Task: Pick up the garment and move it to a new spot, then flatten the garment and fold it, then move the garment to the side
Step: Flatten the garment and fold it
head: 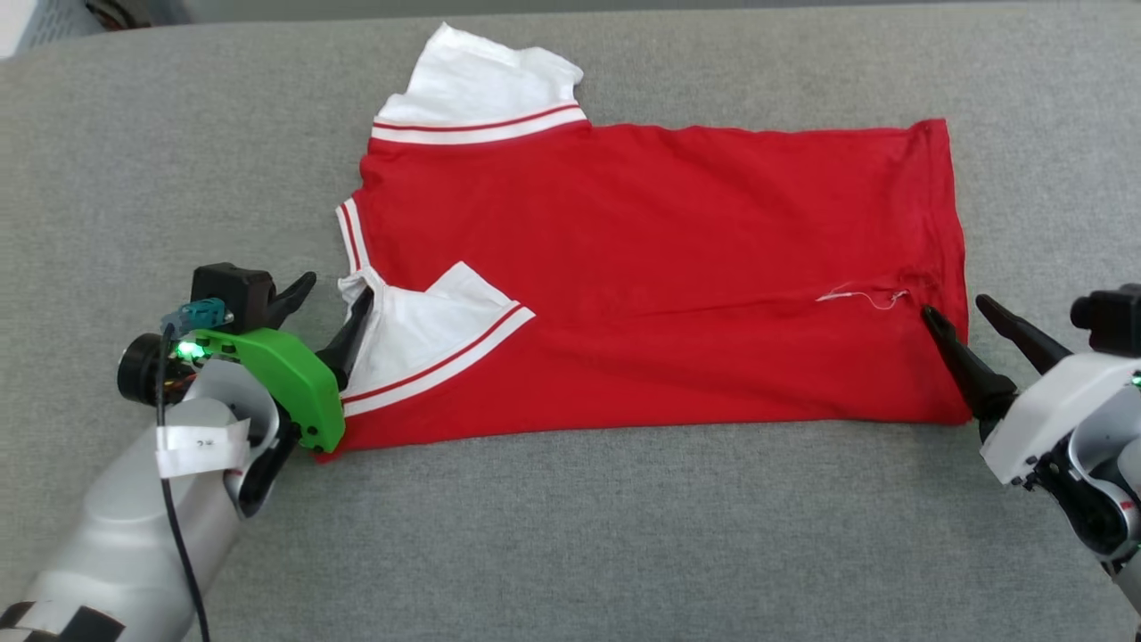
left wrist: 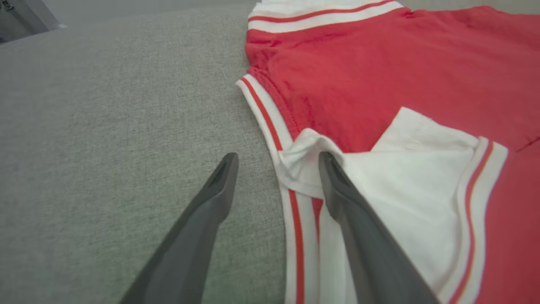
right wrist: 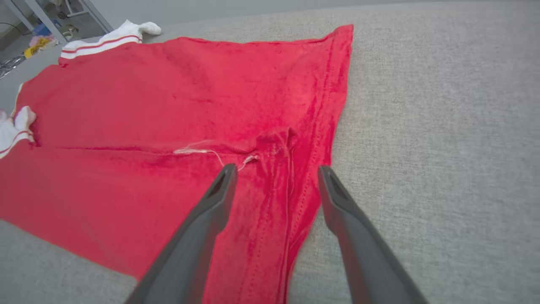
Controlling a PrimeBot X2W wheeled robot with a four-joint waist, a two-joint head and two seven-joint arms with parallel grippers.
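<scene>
- Both sets of jaws stand apart.
- Red garment (head: 660, 267) lies flat mid-way on the grey surface (head: 570, 535), collar (head: 352, 236) toward 9 o'clock, hem (head: 945, 267) toward 3 o'clock.
- At 8 o'clock, left jaws straddle the collar edge; at 4 o'clock, right jaws straddle the hem.

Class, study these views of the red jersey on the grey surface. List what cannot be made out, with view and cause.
- Underside of the garment: head view, hidden by its own cloth.
- Base of the left pincer: head view, behind the green cover.
- Arm behind the right pincer: head view, cut off by the right edge.
- Background clutter: right wrist view, top left, too small and blurred to name.
</scene>
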